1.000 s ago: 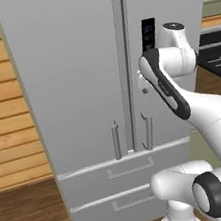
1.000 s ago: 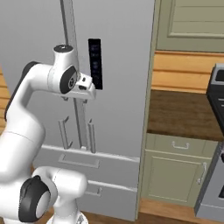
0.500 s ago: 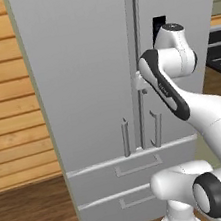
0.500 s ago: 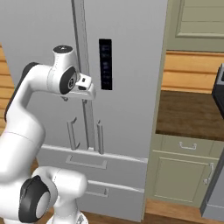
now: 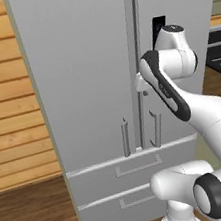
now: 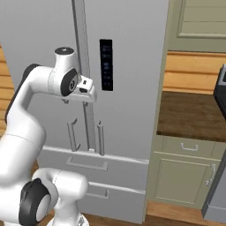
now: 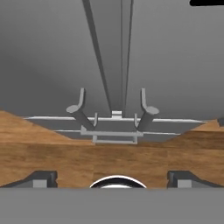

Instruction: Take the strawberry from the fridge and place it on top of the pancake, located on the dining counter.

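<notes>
A: Left base view first. What do we record?

B: We see the fridge (image 5: 88, 85) standing closed, both upper doors shut, with two vertical bar handles (image 5: 125, 138) low on either side of the centre seam. Two drawers (image 5: 134, 167) sit below the doors. A wood-plank wall (image 5: 4, 99) lies to the left, and a wooden floor (image 5: 33, 216) runs beneath. The arm rises from the lower right and bends toward the seam; its hand is largely hidden behind the forearm here.

A: Right base view?

B: We see the same fridge (image 6: 132, 66) with a dark control panel (image 6: 106, 65) on the right door. The hand is held just in front of the seam, above the bar handles (image 6: 101, 139). To the right of the fridge we note a dark brown bench (image 6: 190, 117) over grey-green cabinets (image 6: 185, 176), with an upper cabinet (image 6: 198, 24) above it.

A: Hand view?

B: We look down along the closed doors. The seam (image 7: 116, 57) runs up the middle, and both bar handles (image 7: 78, 109) flank it, with the drawer handles below them. The gripper (image 7: 111, 177) has its two fingertips (image 7: 41, 178) set wide apart at the bottom corners, with nothing between them.

A: Location of the strawberry?

B: With the doors closed, we cannot see it, so we cannot state where it lies.
</notes>
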### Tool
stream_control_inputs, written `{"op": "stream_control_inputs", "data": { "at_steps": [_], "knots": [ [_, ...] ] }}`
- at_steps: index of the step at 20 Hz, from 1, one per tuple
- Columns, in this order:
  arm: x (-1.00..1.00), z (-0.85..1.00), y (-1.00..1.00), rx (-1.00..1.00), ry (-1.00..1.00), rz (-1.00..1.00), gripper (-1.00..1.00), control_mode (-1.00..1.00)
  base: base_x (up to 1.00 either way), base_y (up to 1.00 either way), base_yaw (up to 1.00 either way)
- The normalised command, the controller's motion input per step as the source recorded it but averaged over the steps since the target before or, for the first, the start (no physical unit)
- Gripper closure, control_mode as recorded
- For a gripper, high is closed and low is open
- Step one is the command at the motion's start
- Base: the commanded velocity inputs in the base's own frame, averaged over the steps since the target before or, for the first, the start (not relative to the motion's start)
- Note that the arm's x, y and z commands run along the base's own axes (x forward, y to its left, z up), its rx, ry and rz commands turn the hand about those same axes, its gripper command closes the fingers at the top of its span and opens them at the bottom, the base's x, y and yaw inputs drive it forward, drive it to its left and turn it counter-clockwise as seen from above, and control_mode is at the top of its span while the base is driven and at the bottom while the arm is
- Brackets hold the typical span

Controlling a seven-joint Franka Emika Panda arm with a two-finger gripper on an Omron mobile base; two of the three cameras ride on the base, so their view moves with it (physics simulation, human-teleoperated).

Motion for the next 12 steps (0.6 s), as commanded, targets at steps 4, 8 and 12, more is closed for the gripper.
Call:
{"op": "stream_control_inputs", "data": {
  "at_steps": [4,8,12],
  "knots": [
    [0.12,-0.99,-0.22,0.0,0.0,0.0,-1.0,-1.0,0.0,0.0,0.0],
    [0.27,-0.85,-0.37,0.01,-0.13,0.0,-1.0,-1.0,0.0,0.0,0.0],
    [0.33,-0.59,-0.08,-0.01,-0.18,0.0,-1.0,-1.0,0.0,0.0,0.0]
  ]
}}
